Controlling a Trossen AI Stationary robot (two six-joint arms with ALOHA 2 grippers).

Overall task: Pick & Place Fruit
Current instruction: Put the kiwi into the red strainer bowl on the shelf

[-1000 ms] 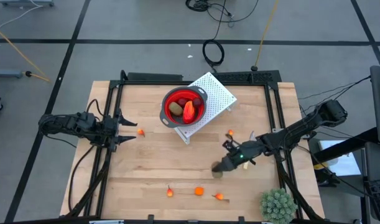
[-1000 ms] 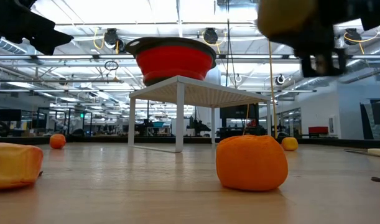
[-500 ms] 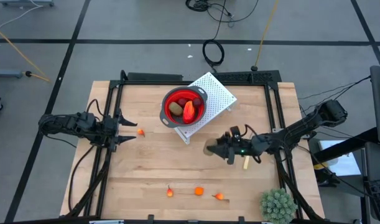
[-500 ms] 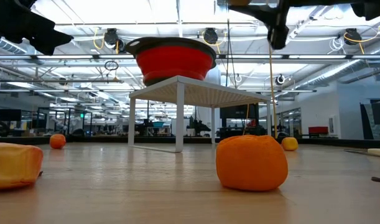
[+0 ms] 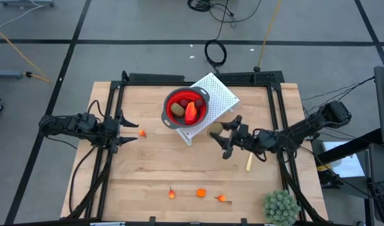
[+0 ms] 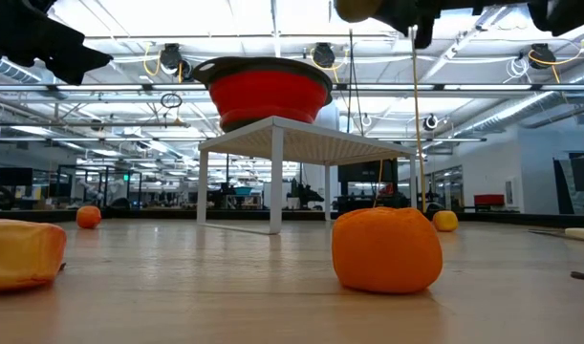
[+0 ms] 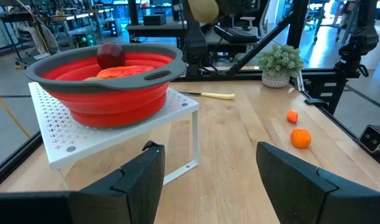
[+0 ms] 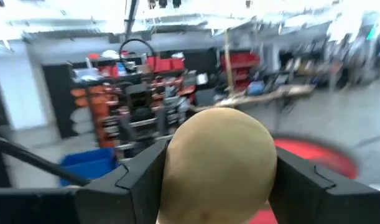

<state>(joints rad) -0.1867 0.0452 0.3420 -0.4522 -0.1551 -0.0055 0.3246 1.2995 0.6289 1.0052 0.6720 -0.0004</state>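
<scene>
Gripping an olive-brown fruit [image 5: 215, 129] in its fingers, the right gripper [image 5: 220, 134] hangs above the bench [image 5: 154, 169] beside the red bowl [image 5: 186, 107]; the left gripper [image 5: 130, 130] waits open.

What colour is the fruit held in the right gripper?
Olive-brown fruit, shown best in the right wrist view, in the right gripper.

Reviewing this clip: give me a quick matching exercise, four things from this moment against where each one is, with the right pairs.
Things:
1. olive-brown oval
2. red bowl
3. pale yellow stick
4. spiky green plant

Places:
A. table corner nearest the right arm's base
B. on the white perforated stand
C. between the right gripper fingers, above the table
D. flat on the wood under the right arm

Pairs: 1-C, 2-B, 3-D, 4-A
</scene>
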